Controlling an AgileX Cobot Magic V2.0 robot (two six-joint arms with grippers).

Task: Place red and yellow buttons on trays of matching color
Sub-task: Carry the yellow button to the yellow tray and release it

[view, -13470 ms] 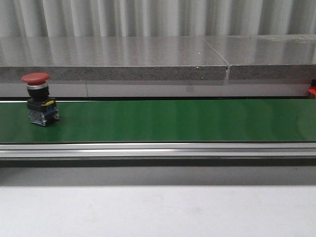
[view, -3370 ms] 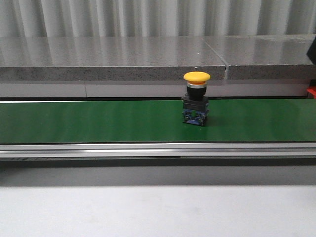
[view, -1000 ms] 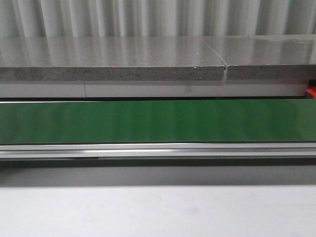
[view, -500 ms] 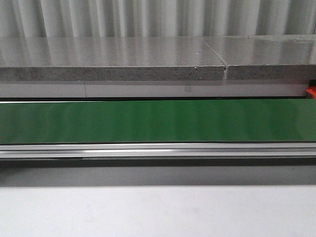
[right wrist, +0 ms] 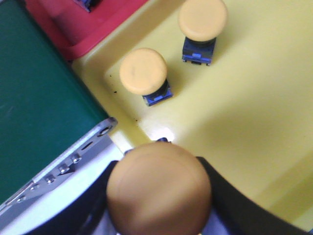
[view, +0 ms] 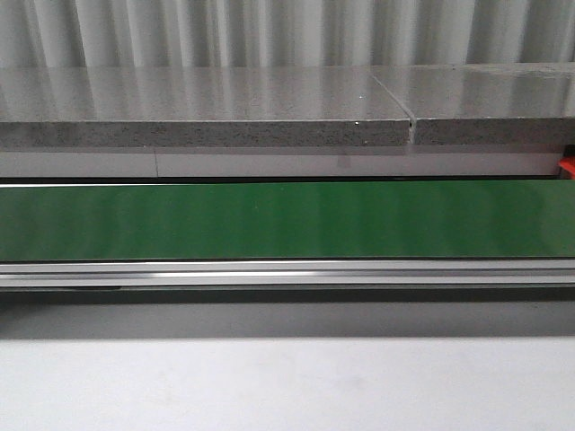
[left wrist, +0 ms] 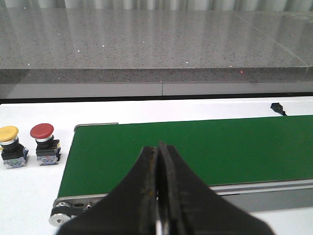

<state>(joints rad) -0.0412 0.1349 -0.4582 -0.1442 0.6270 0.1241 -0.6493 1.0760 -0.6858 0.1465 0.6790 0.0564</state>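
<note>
— Between the right gripper's point(right wrist: 159, 223) jaws sits a yellow button point(right wrist: 159, 188), pinched over the yellow tray's point(right wrist: 254, 117) near edge. Which step?

— Placing, I judge; next comes lowering and releasing beside two domed yellow buttons point(right wrist: 144, 72) ahead.

— Materials?

— Smooth glossy plastic. The left gripper point(left wrist: 159, 196) has its jaws pressed together over the matte green belt point(left wrist: 220, 147).

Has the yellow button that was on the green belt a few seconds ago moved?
Yes. It has gone from the green belt in the front view; a yellow button now sits in the right tool over the yellow tray.
</note>
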